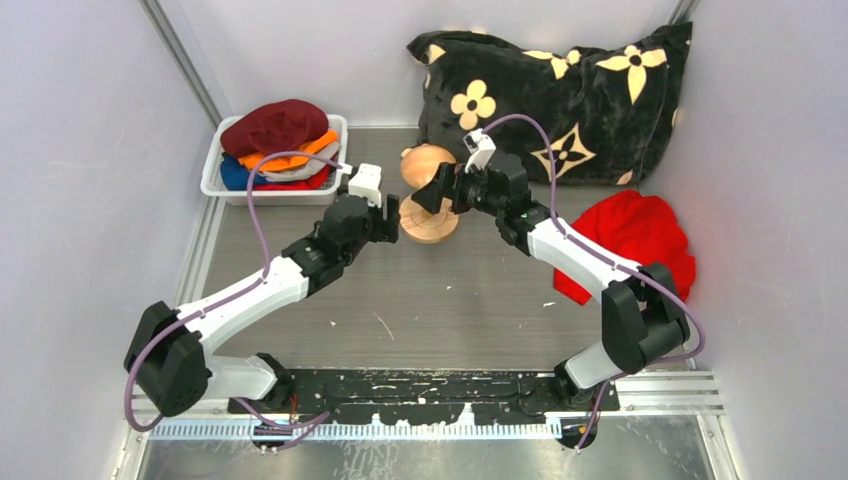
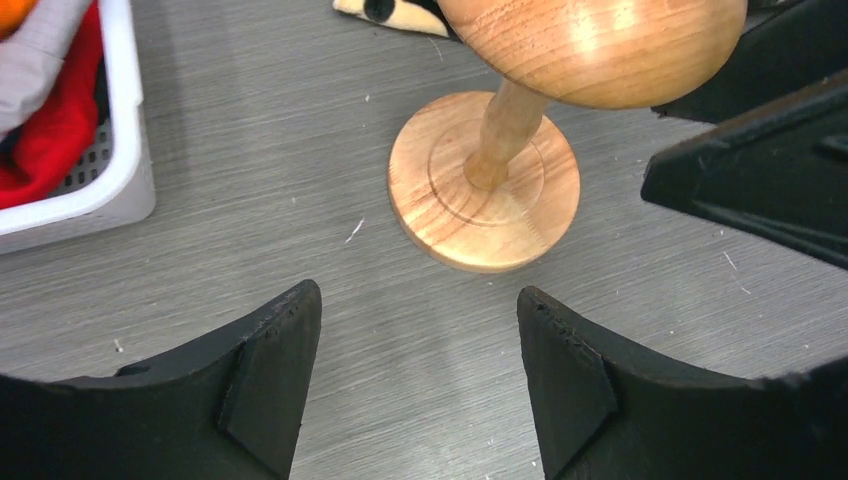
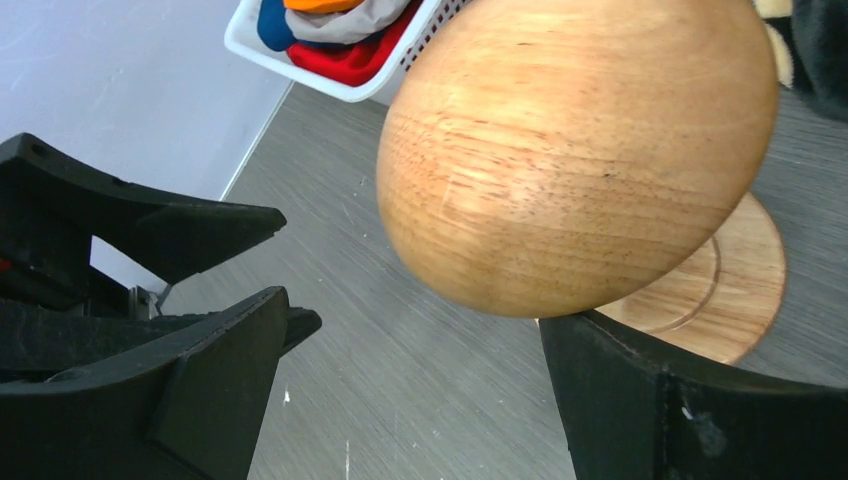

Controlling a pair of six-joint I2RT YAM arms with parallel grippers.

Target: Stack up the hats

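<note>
Between left fingers [image 2: 268,372] and right fingers [image 3: 205,395], both gaping wide and empty: round-headed wooden hat stand [image 2: 480,205]. Beyond left fingers, in white plastic basket [image 1: 214,172]: piled fabric hats [image 1: 276,135], maroon uppermost. Pinch one brim only, lift straight.

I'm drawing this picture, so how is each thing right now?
Hats: piled in the white basket.
Wooden stand: upright, bare.
Left gripper: open, empty.
Right gripper: open, empty.
Red cloth: crumpled.
Pillow: propped up at the back.
</note>
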